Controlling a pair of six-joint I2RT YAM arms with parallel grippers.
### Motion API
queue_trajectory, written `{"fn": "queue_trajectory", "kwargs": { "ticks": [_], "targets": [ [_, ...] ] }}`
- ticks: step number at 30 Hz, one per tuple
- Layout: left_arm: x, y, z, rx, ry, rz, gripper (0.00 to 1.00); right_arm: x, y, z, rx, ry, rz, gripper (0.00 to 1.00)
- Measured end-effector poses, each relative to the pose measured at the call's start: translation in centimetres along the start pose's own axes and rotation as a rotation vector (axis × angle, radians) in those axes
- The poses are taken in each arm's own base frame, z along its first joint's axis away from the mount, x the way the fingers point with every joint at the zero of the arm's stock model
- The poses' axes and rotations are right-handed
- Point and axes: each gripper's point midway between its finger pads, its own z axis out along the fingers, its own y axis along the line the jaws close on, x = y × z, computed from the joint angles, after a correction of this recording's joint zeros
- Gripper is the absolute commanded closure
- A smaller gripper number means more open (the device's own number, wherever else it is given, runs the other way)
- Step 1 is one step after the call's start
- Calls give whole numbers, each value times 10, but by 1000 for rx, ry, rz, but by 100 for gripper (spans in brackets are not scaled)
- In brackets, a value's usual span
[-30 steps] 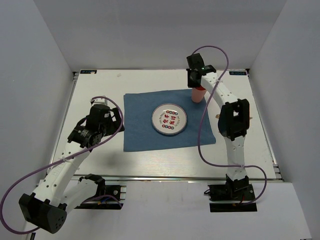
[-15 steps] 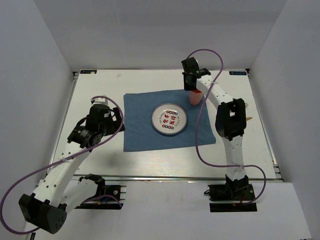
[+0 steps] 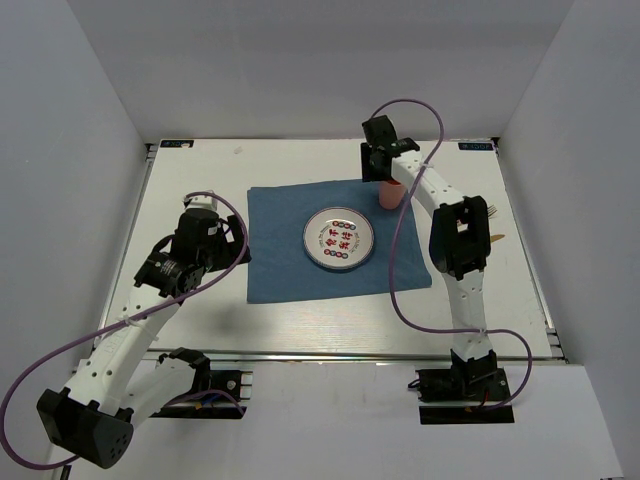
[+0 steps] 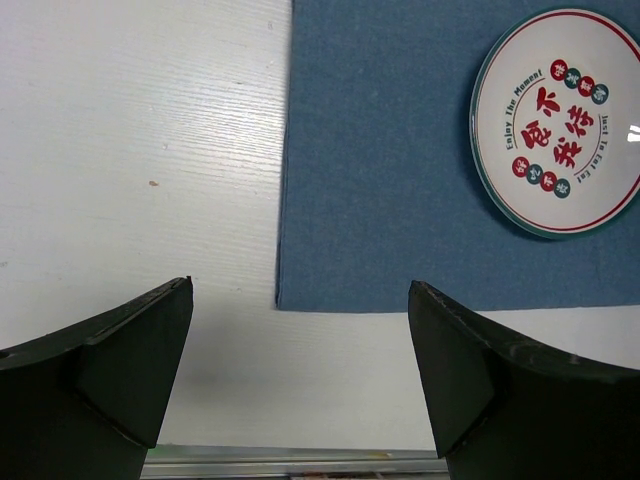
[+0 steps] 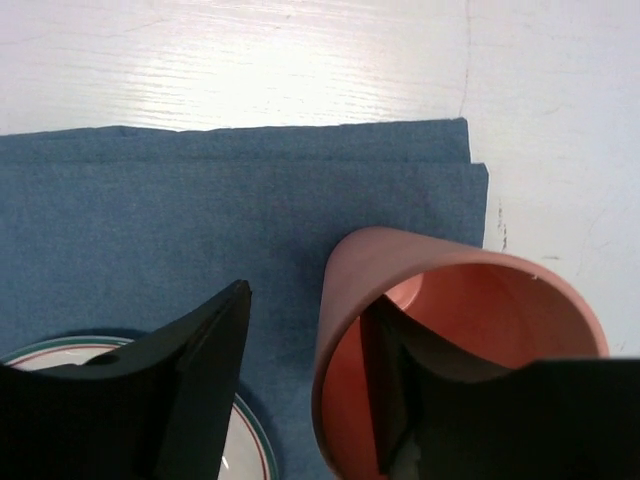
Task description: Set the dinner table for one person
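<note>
Presently: a salmon-pink plastic cup (image 5: pixel 470 300) stands upright on the far right corner of the blue cloth placemat (image 4: pixel 380 180), which lies on the large white rectangular table (image 4: pixel 150 150).
Right gripper (image 5: pixel 305 310) is parted, one finger inside the cup, not clamping. The round white plate (image 4: pixel 560 120) mid-placemat reads "Enjoy The Moment". Left gripper (image 4: pixel 298 300) is wide, holding nothing.

One plate (image 3: pixel 340 240); one cup (image 3: pixel 389 195); one placemat (image 3: pixel 280 255)

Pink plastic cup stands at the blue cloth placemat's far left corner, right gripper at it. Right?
No: the pink plastic cup stands at the blue cloth placemat's far right corner, right gripper at it. The top external view shows this.
</note>
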Motion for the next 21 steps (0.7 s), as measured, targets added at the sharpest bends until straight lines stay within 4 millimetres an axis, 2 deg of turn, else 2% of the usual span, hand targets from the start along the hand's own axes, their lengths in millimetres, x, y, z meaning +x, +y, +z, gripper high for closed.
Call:
{"fn": "queue_trajectory", "kwargs": {
  "ticks": [4,8,10,13,15,17,19,21],
  "targets": [
    [0,0,0,3,2,3,2,-7,4,-5,-24,-16,13,11],
    [0,-1,0,4,3,4,2,-22,7,-25,-59,-53,31,11],
    [1,-1,0,6,4,4,2,-37,5,-46,-74,-94,48,11],
    [1,-1,0,7,4,3,2,-65,-5,-93,-91,-191,86,11],
    [0,-1,0,8,2,3,2,-74,-21,-127,-84,-255,134,11],
    [0,-1,-2,10,-2,2,2,-72,-43,-153,-59,-296,197,11],
    [-1,-1,-4,14,-11,-1,2,-59,-71,-170,-10,-318,297,11],
    [-2,-1,-6,18,-19,-3,2,-36,-104,-173,70,-313,402,11]
  ]
}}
